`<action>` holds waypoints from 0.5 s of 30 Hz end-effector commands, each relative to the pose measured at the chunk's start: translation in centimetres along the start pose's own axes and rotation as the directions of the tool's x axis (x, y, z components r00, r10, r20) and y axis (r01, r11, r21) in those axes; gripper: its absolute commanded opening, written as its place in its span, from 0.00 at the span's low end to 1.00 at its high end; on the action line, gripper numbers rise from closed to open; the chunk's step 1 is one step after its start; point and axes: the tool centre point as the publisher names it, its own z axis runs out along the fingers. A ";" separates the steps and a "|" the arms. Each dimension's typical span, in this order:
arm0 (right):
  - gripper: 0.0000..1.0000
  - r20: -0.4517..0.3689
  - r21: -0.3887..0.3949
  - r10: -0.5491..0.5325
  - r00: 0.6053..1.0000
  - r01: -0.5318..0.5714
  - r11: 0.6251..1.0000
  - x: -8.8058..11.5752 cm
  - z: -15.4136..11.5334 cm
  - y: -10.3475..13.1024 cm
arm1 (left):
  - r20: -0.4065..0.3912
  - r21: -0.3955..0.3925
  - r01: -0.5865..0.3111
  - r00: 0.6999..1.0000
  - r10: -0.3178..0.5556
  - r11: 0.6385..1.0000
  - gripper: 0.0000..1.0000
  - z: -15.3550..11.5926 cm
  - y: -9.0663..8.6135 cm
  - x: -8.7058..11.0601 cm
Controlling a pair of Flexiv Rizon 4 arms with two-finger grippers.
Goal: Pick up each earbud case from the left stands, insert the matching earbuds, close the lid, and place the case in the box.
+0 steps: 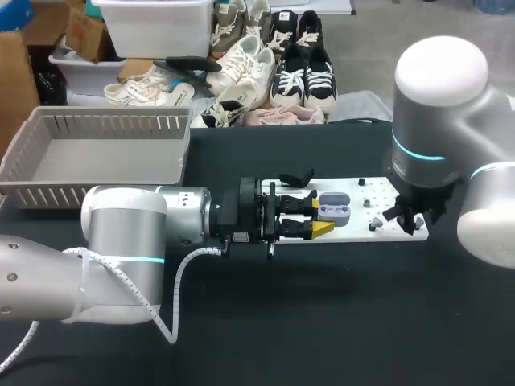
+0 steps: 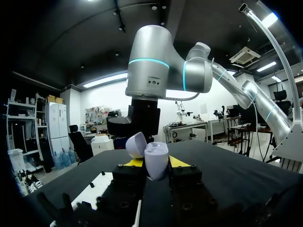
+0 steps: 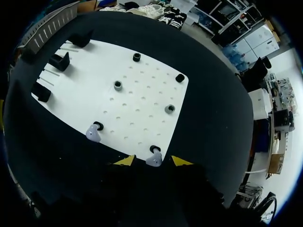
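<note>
Small pale grey plastic earbud case (image 2: 156,161) clamped between fingers of left gripper (image 1: 317,212), lid (image 2: 136,144) hinged open, held over white perforated board (image 3: 142,94). Likely light, stiff, smooth shell, slippery; grip on flat sides below hinge, lid left free.

Right gripper (image 3: 152,161) jaws apart, straddling small grey earbud (image 3: 154,160) on peg; second earbud (image 3: 93,133) nearby. Tiny, easily dropped.

Black tablecloth (image 1: 322,322) under board. Grey slatted plastic box (image 1: 48,173) at far left, well apart.

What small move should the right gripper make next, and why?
Probably close the right gripper on the earbud: it sits between the open fingers, seemingly untouched, while the left gripper holds the earbud case with its lid open, ready.
</note>
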 end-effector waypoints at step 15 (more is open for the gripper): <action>0.33 0.000 -0.001 0.004 1.000 -0.004 1.000 0.1 0.3 0.0 | 0.001 -0.005 -0.001 1.000 0.001 1.000 0.00 0.0 -0.1 0.0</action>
